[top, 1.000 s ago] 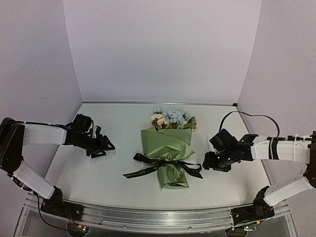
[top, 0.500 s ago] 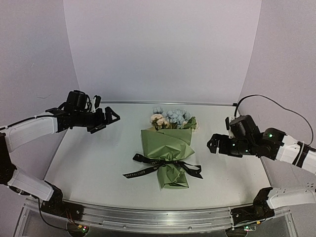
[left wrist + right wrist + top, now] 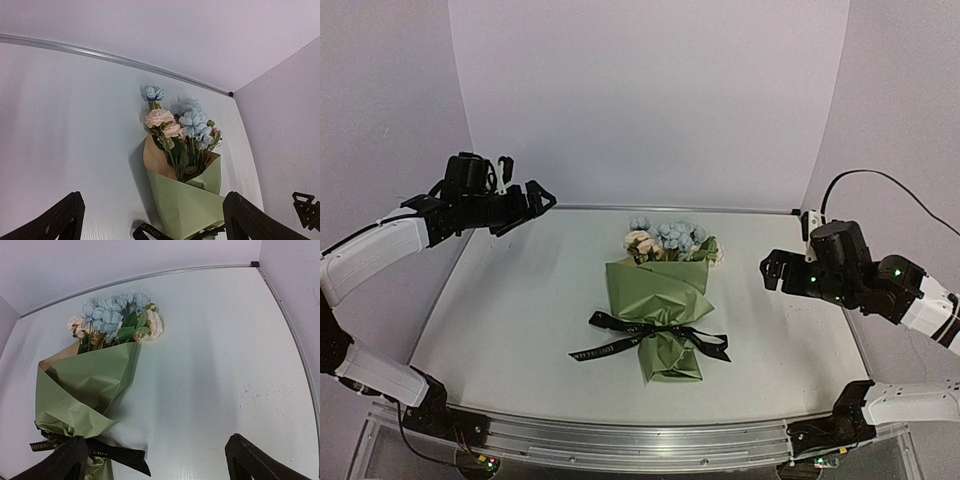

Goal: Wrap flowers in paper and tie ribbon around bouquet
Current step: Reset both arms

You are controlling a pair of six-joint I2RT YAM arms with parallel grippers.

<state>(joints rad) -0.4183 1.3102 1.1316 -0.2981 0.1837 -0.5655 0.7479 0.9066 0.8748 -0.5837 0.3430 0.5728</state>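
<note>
The bouquet lies flat in the middle of the table: olive-green paper (image 3: 658,295) folded into a cone around cream and pale blue flowers (image 3: 668,238), heads toward the back wall. A black ribbon (image 3: 655,332) with pale lettering is knotted round its narrow lower part, ends trailing left and right. In the left wrist view the flowers (image 3: 180,120) and paper (image 3: 187,202) lie below; the right wrist view shows the paper (image 3: 85,387) and ribbon (image 3: 112,456). My left gripper (image 3: 525,202) hovers high at the back left, open and empty. My right gripper (image 3: 778,272) hangs raised at the right, open and empty.
A white table (image 3: 520,310) is enclosed by pale lilac walls at the back and sides, with a metal strip (image 3: 640,208) along the back edge. An aluminium rail (image 3: 640,440) runs along the near edge between the arm bases.
Both arms lifted up and away from the bouquet, the left toward the back left, the right rising at the right. Both grippers opened wide. The bouquet and ribbon stayed put.
</note>
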